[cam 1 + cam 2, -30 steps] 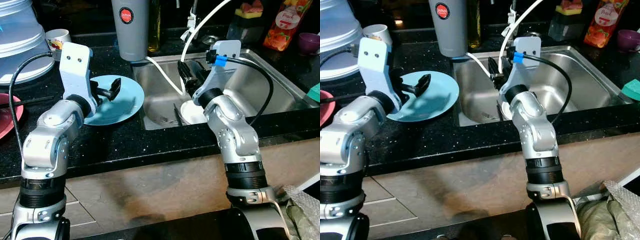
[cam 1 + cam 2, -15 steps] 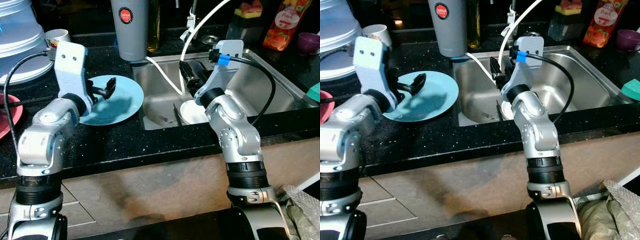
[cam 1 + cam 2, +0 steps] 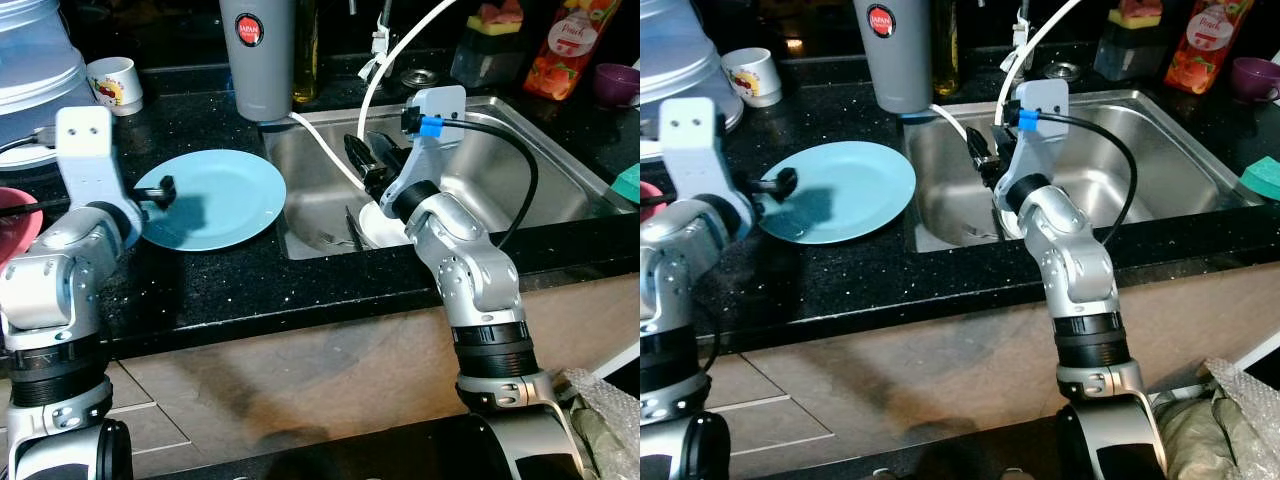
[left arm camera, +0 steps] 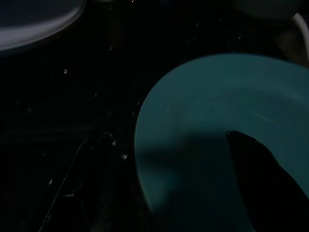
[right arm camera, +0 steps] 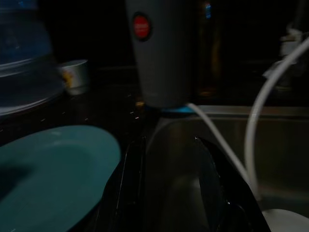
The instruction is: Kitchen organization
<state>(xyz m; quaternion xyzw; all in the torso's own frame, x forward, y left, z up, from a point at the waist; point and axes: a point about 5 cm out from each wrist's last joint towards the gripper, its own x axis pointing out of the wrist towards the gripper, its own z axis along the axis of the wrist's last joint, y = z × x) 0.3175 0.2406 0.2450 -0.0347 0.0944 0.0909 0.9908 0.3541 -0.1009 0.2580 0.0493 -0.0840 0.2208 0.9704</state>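
Our left gripper (image 3: 160, 188) has pulled back to the blue plate's (image 3: 225, 195) left rim, fingers probably spread, plate released; right gripper (image 3: 365, 155), fingers spread, over the sink (image 3: 560, 170).

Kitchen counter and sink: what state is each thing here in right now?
Blue plate: flat on the counter, bare.
White plate: lying in the sink.
Grey tumbler: upright behind the plate.
Mug: upright.
Juice bottle: upright by the sink.
Left gripper: open, at the blue plate's edge.
Right gripper: open, over the sink.
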